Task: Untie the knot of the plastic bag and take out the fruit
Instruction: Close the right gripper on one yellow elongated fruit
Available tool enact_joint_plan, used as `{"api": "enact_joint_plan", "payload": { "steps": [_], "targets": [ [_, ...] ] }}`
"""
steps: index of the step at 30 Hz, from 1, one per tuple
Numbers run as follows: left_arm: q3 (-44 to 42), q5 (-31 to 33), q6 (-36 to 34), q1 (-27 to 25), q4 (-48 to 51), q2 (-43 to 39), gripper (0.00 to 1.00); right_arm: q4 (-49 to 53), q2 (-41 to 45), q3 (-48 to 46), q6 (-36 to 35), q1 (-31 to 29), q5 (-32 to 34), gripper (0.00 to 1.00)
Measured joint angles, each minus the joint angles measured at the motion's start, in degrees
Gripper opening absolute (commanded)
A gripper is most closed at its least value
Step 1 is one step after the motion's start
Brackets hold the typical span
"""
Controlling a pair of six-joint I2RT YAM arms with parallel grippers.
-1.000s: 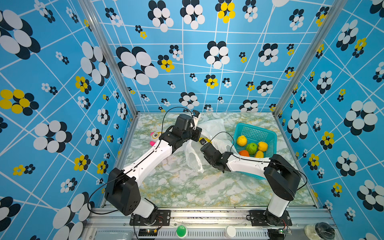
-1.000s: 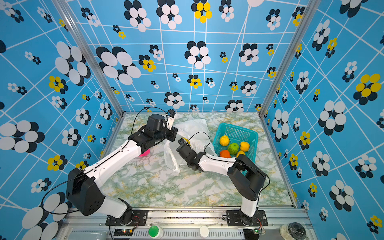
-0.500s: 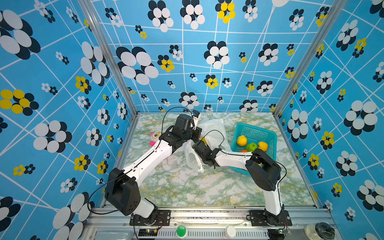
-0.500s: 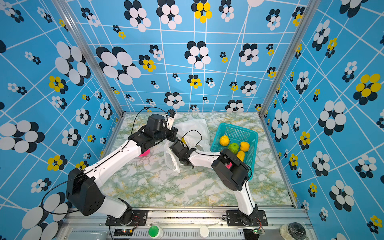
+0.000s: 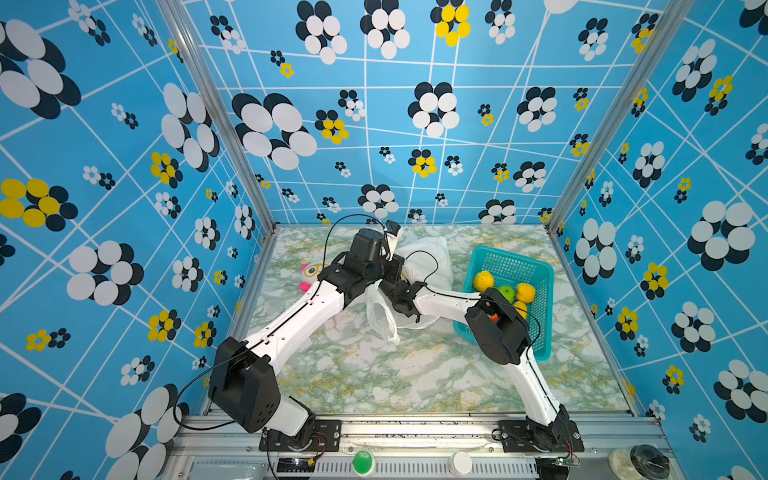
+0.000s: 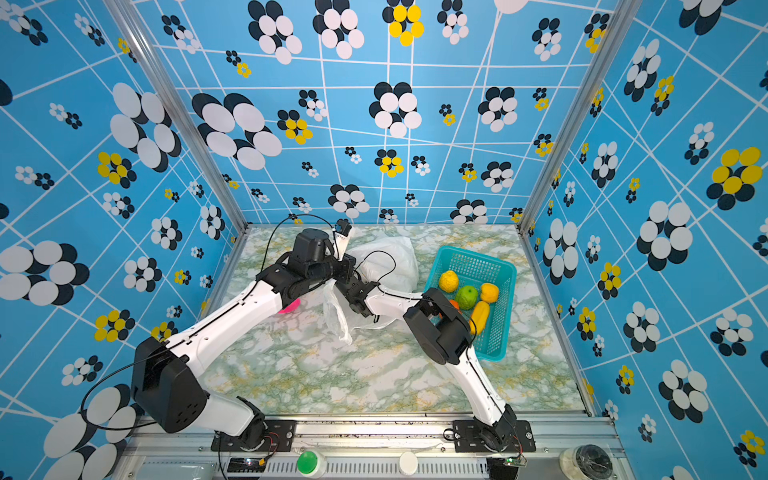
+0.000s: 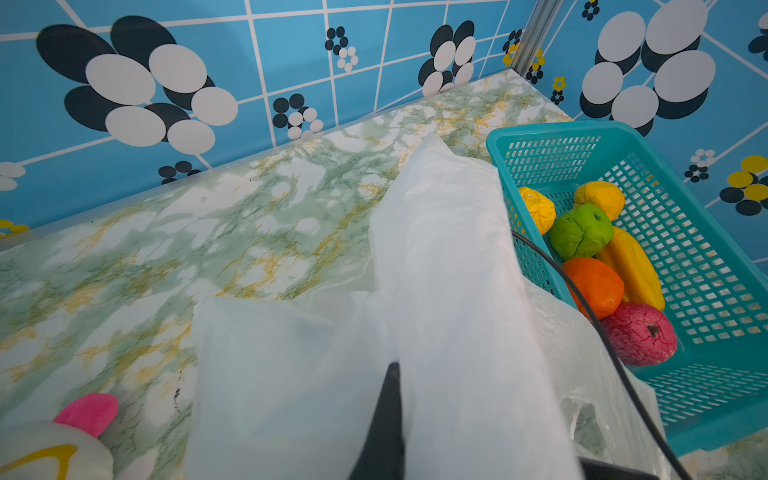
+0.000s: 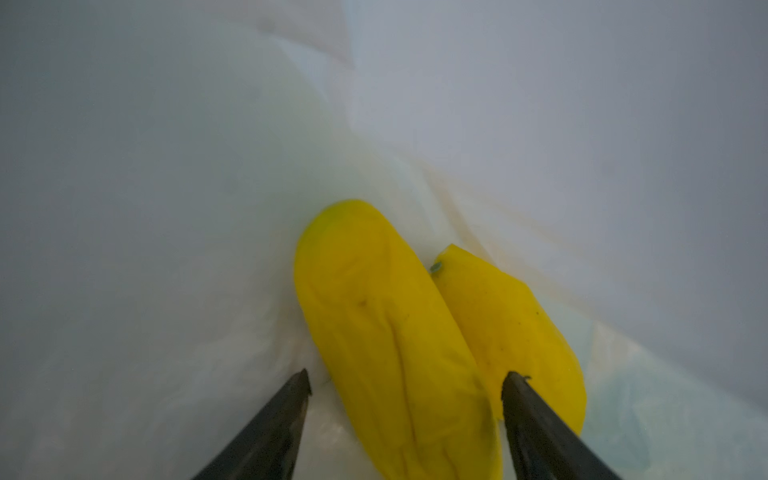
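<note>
Blue flowered walls; green-veined marble table (image 5: 374,374). Thin white translucent plastic bag (image 5: 430,253) lies mid-table toward the far edge, beside a teal mesh basket (image 5: 540,328) holding six fruit pieces (image 7: 582,232). Left fingers (image 7: 384,415) pinched shut on bag film. Right fingers (image 8: 282,415) inside the bag, spread wide astride an oblong yellow fruit (image 8: 386,332). Knot not visible. Step, judged: fruit removal. Next: close on the fruit, clear of film.
</note>
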State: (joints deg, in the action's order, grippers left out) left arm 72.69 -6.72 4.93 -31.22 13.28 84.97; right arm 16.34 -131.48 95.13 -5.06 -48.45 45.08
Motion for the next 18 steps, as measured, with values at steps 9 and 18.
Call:
{"api": "enact_joint_plan", "payload": {
  "steps": [9,18],
  "targets": [
    [-0.26,-0.15,0.00,-0.04,-0.02,-0.57,0.00,2.49,-0.31,1.18,0.94,0.37,-0.04,0.50],
    [-0.26,-0.11,0.02,-0.04,-0.02,-0.57,0.00,1.22,0.57,-0.35,1.46,0.55,-0.26,0.32]
  ]
}}
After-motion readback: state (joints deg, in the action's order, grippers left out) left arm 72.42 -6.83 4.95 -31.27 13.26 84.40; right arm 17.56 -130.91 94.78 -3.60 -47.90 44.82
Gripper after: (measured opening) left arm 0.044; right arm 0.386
